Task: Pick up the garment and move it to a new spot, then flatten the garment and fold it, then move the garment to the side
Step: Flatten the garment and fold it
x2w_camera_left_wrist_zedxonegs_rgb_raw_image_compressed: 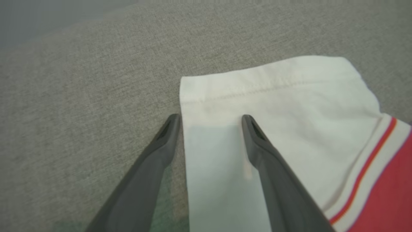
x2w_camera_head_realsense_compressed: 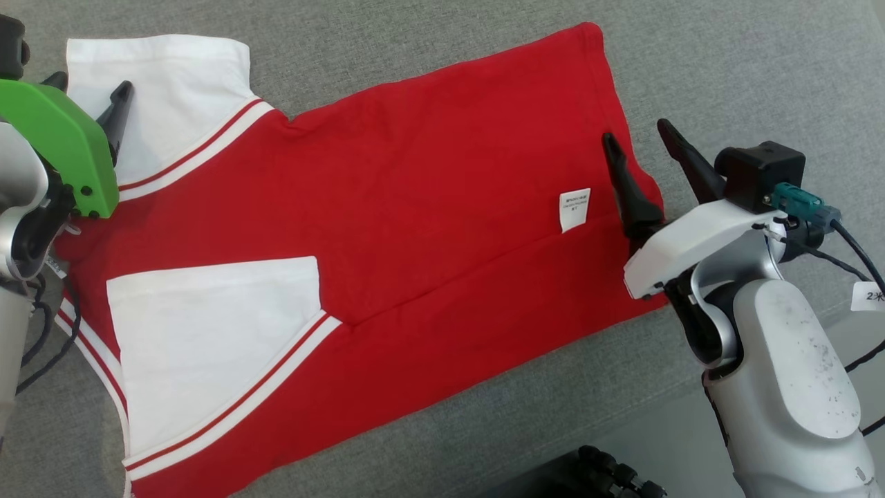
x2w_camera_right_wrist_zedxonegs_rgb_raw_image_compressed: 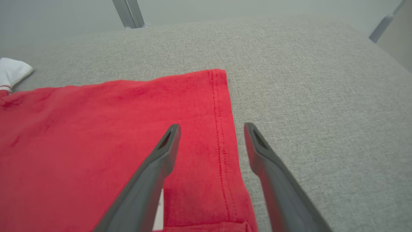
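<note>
A red garment (x2w_camera_head_realsense_compressed: 415, 173) with white sleeves lies spread on the grey fabric surface (x2w_camera_head_realsense_compressed: 726, 62), its lower long edge folded up over the body. A white label (x2w_camera_head_realsense_compressed: 574, 209) shows near the hem. My left gripper (x2w_camera_head_realsense_compressed: 90, 86) hangs open over the far white sleeve (x2w_camera_left_wrist_zedxonegs_rgb_raw_image_compressed: 289, 96); in the left wrist view the left gripper (x2w_camera_left_wrist_zedxonegs_rgb_raw_image_compressed: 210, 117) straddles the sleeve's side edge, one finger over cloth and one over bare surface. My right gripper (x2w_camera_head_realsense_compressed: 636, 131) is open at the hem; in the right wrist view the right gripper (x2w_camera_right_wrist_zedxonegs_rgb_raw_image_compressed: 211, 125) straddles the stitched red hem (x2w_camera_right_wrist_zedxonegs_rgb_raw_image_compressed: 220, 129).
The grey surface (x2w_camera_right_wrist_zedxonegs_rgb_raw_image_compressed: 305, 80) stretches beyond the hem, to the right of it in the right wrist view. Metal legs (x2w_camera_right_wrist_zedxonegs_rgb_raw_image_compressed: 128, 13) stand past its far edge. A black ribbed object (x2w_camera_head_realsense_compressed: 608, 474) lies at the bottom of the head view. Cables and a paper tag (x2w_camera_head_realsense_compressed: 872, 296) hang by my right arm.
</note>
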Available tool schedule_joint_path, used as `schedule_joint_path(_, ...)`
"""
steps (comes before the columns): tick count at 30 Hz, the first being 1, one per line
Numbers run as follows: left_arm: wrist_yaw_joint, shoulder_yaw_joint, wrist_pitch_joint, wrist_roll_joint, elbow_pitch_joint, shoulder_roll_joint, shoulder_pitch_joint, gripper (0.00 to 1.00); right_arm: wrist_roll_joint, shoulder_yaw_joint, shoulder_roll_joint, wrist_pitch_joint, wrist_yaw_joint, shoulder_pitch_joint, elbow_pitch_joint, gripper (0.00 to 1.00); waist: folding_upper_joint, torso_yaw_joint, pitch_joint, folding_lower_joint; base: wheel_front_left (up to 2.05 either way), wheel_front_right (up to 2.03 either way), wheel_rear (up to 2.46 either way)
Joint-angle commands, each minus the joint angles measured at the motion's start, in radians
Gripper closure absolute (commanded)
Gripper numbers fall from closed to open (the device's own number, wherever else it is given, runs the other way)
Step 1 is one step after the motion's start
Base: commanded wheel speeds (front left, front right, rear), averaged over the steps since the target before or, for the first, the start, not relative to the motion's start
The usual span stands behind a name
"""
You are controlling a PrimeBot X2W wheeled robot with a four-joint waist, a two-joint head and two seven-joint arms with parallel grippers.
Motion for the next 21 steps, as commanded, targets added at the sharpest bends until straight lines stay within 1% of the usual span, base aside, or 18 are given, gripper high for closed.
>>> schedule_joint_path(1, 0.005, -0.004, 0.001, -0.004, 0.005, -0.001, 0.017, 0.00, 0.000, 0.004, -0.002, -0.005, -0.001, -0.017, 0.000, 0.00, -0.0001, 0.001, 0.004, -0.0001, 0.00, 0.00, 0.00)
schedule_joint_path(2, 0.007, -0.005, 0.000, -0.004, 0.004, -0.001, 0.016, 0.15, 0.001, 0.005, -0.004, -0.005, -0.001, -0.021, 0.002, 0.00, -0.0001, 0.002, 0.005, -0.0001, 0.00, 0.00, 0.00)
schedule_joint_path(3, 0.009, -0.006, 0.002, -0.006, 0.005, -0.002, 0.016, 0.35, 0.001, 0.006, -0.005, -0.006, -0.001, -0.027, 0.003, 0.00, -0.0001, 0.003, 0.007, -0.0001, 0.00, 0.00, 0.00)
schedule_joint_path(4, 0.013, -0.004, 0.000, -0.007, 0.008, -0.002, 0.012, 0.51, 0.001, 0.008, -0.007, -0.006, -0.001, -0.030, 0.005, 0.00, -0.0001, 0.004, 0.008, -0.0001, 0.00, 0.00, 0.00)
schedule_joint_path(6, 0.020, -0.003, -0.003, -0.003, 0.014, -0.005, 0.007, 0.65, 0.004, 0.012, -0.007, -0.004, -0.001, -0.038, 0.007, 0.00, -0.0001, 0.006, 0.009, -0.0001, 0.00, 0.00, 0.00)
schedule_joint_path(7, 0.025, -0.004, -0.005, 0.001, 0.016, -0.008, 0.003, 0.76, 0.004, 0.014, -0.010, -0.004, -0.001, -0.044, 0.007, 0.00, -0.0001, 0.006, 0.010, -0.0001, 0.00, 0.00, 0.00)
schedule_joint_path(9, 0.038, -0.006, -0.009, 0.007, 0.023, -0.012, -0.004, 0.94, 0.005, 0.014, -0.013, -0.001, -0.001, -0.051, 0.009, 0.00, -0.0001, 0.008, 0.010, -0.0001, 0.00, 0.00, 0.00)
schedule_joint_path(10, 0.039, -0.008, -0.010, 0.009, 0.025, -0.011, -0.007, 1.00, 0.005, 0.016, -0.013, 0.001, -0.001, -0.054, 0.010, 0.00, -0.0001, 0.009, 0.011, -0.0001, 0.00, 0.00, 0.00)
schedule_joint_path(17, 0.047, 0.001, -0.081, 0.015, 0.013, -0.034, -0.037, 1.00, 0.007, 0.016, -0.041, 0.017, -0.001, -0.108, 0.041, 0.00, -0.0001, 0.030, 0.004, -0.0001, 0.00, 0.00, 0.00)
schedule_joint_path(21, 0.042, 0.000, -0.123, 0.006, -0.014, -0.053, -0.026, 1.00, -0.016, 0.018, -0.093, 0.054, -0.001, -0.169, 0.098, 0.00, -0.0001, 0.064, -0.013, -0.0001, 0.00, 0.00, 0.00)
